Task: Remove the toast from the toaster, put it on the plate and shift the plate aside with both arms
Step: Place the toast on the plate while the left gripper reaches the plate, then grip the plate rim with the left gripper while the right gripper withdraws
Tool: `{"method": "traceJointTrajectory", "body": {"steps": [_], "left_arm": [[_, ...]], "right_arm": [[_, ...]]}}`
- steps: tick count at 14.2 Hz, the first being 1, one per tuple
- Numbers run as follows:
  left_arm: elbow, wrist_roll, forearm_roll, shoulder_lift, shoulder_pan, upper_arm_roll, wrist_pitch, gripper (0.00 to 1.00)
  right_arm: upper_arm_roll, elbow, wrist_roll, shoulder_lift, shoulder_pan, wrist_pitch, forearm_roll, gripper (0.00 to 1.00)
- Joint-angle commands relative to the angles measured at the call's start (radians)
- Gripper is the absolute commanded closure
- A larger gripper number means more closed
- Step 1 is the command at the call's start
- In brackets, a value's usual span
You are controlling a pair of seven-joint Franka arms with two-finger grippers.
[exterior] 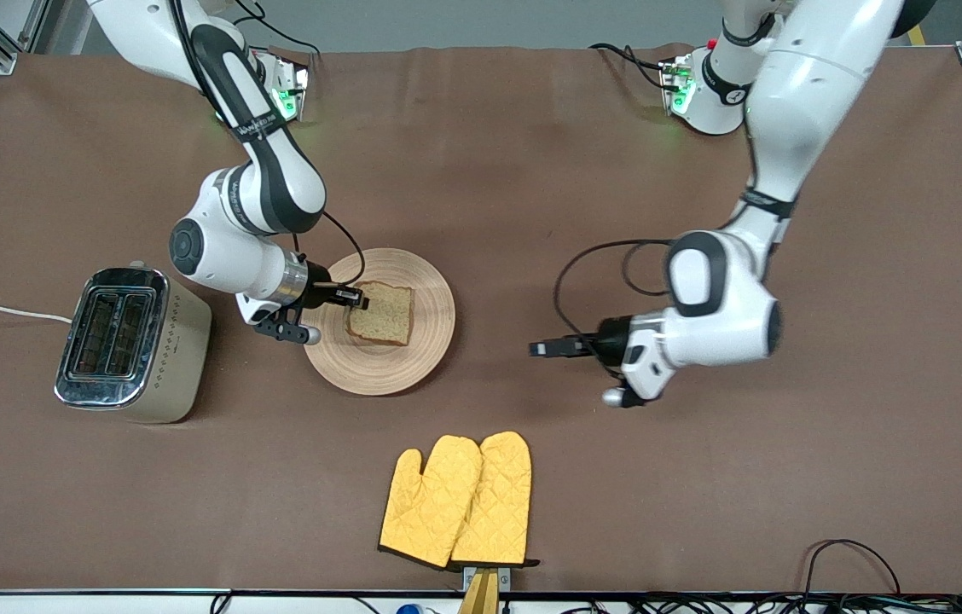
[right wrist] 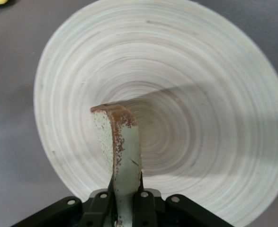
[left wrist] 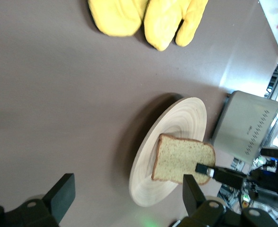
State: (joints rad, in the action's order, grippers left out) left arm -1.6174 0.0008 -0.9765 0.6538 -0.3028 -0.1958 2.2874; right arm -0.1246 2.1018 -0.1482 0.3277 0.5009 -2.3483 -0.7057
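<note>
The toast (exterior: 380, 313) is a brown speckled slice with a darker crust, held over the middle of the round light wooden plate (exterior: 425, 286). My right gripper (exterior: 355, 298) is shut on the toast's edge over the plate. In the right wrist view the toast (right wrist: 122, 151) stands edge-on between my right gripper's (right wrist: 127, 196) fingers, with the plate (right wrist: 200, 71) below. My left gripper (exterior: 542, 348) is open and empty over the bare table, toward the left arm's end from the plate. The left wrist view shows its fingers (left wrist: 63, 194) wide apart, with the plate (left wrist: 186, 118) and toast (left wrist: 181, 158) ahead.
A silver two-slot toaster (exterior: 131, 341) stands beside the plate toward the right arm's end; it also shows in the left wrist view (left wrist: 245, 125). A pair of yellow oven mitts (exterior: 460, 499) lies nearer the front camera than the plate, and shows in the left wrist view (left wrist: 148, 19).
</note>
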Motion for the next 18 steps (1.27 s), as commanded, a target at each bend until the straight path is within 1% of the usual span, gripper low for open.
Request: {"method": "traceJointTrajectory", "body": {"steps": [1, 2, 5, 7, 8, 9, 10, 11, 13, 14, 15, 16, 17, 18], "left_arm": [[0.045, -0.024, -0.034, 0.076, -0.112, 0.007, 0.134, 0.0], [0.069, -0.025, -0.051, 0.11, -0.149, 0.007, 0.188, 0.0], [0.134, -0.024, -0.116, 0.188, -0.252, 0.007, 0.242, 0.0], [0.157, -0.024, -0.119, 0.214, -0.286, 0.007, 0.268, 0.0], [0.157, -0.021, -0.128, 0.217, -0.297, 0.007, 0.283, 0.0], [0.157, -0.012, -0.143, 0.227, -0.306, 0.006, 0.297, 0.03], [0.157, -0.005, -0.155, 0.23, -0.317, 0.007, 0.31, 0.07], [0.157, 0.01, -0.159, 0.237, -0.329, 0.007, 0.329, 0.19], [0.157, 0.047, -0.16, 0.25, -0.332, 0.004, 0.356, 0.57], [0.157, 0.05, -0.16, 0.251, -0.332, -0.002, 0.359, 0.71], [0.157, 0.05, -0.162, 0.251, -0.331, -0.005, 0.36, 0.84], [0.157, 0.05, -0.168, 0.251, -0.331, -0.005, 0.36, 0.94], [0.157, 0.053, -0.169, 0.25, -0.331, -0.005, 0.36, 0.98], [0.157, 0.071, -0.169, 0.25, -0.331, -0.005, 0.36, 1.0]], "right_arm": [[0.007, 0.053, 0.047, -0.019, -0.037, -0.011, -0.021, 0.0], [0.007, 0.066, 0.051, -0.025, -0.051, -0.009, -0.021, 0.0], [0.0, 0.087, 0.061, -0.036, -0.076, -0.006, -0.014, 0.0], [-0.003, 0.083, 0.073, -0.07, -0.131, 0.009, -0.014, 0.0], [-0.006, 0.08, 0.071, -0.091, -0.143, 0.045, -0.009, 0.0], [-0.016, 0.08, 0.071, -0.113, -0.15, 0.063, 0.035, 0.0], [-0.048, 0.077, 0.07, -0.137, -0.151, 0.069, 0.122, 0.0], [-0.084, 0.061, 0.068, -0.159, -0.153, 0.101, 0.226, 0.0], [-0.165, -0.014, 0.067, -0.196, -0.156, 0.228, 0.366, 0.0], [-0.202, -0.09, 0.071, -0.2, -0.157, 0.329, 0.423, 0.0], [-0.24, -0.171, 0.071, -0.197, -0.162, 0.43, 0.461, 0.0], [-0.274, -0.265, 0.073, -0.191, -0.166, 0.522, 0.489, 0.0], [-0.288, -0.335, 0.075, -0.191, -0.171, 0.587, 0.518, 0.0], [-0.294, -0.395, 0.082, -0.191, -0.18, 0.633, 0.566, 0.0]]}}
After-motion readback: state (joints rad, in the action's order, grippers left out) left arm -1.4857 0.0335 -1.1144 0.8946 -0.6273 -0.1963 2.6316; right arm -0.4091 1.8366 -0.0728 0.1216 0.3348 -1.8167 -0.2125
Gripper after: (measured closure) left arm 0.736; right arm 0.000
